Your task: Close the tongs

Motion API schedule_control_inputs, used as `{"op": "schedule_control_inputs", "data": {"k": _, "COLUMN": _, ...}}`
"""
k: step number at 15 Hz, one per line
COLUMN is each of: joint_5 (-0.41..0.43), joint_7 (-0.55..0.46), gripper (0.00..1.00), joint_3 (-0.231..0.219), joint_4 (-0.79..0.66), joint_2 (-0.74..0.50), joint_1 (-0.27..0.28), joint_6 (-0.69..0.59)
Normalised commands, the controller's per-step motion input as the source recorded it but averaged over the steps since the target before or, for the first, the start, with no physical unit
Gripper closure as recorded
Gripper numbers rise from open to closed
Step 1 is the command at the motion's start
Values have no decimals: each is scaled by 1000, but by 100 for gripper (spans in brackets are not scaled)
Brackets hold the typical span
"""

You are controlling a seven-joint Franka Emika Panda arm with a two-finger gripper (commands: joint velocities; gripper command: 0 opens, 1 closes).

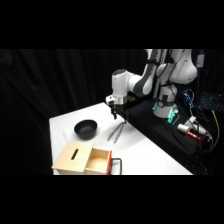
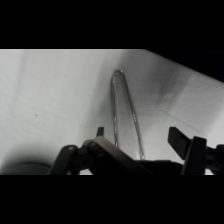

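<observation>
Lying flat on the white worktop (image 1: 145, 150), the slim grey-silver metal tongs (image 1: 117, 131) rest just right of the round black bowl (image 1: 85, 128), and their two thin arms meet in a narrow V. The black two-finger hand (image 1: 118, 116) of the white robot arm (image 1: 142, 80) hangs just above one end of the tongs; in the wrist view its fingers (image 2: 181, 141) stand wide apart, one on each side of the tongs (image 2: 124, 115), and hold nothing. A light wooden box (image 1: 82, 159) with a slot on top stands at the near edge of the worktop, well apart from the tongs
</observation>
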Motion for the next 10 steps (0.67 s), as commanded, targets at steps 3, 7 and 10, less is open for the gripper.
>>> {"op": "schedule_control_inputs", "data": {"k": 3, "joint_5": -115, "joint_7": -145, "gripper": 0, "joint_3": 41, "joint_4": 101, "joint_2": 330, "joint_1": -125, "joint_6": 301}}
{"op": "schedule_control_inputs", "data": {"k": 7, "joint_5": -32, "joint_7": -193, "gripper": 0, "joint_3": 140, "joint_4": 133, "joint_2": 254, "joint_1": -196, "joint_6": 179}}
{"op": "schedule_control_inputs", "data": {"k": 10, "joint_5": -7, "joint_7": -193, "gripper": 0, "joint_3": 174, "joint_4": 144, "joint_2": 217, "joint_1": -222, "joint_6": 125}}
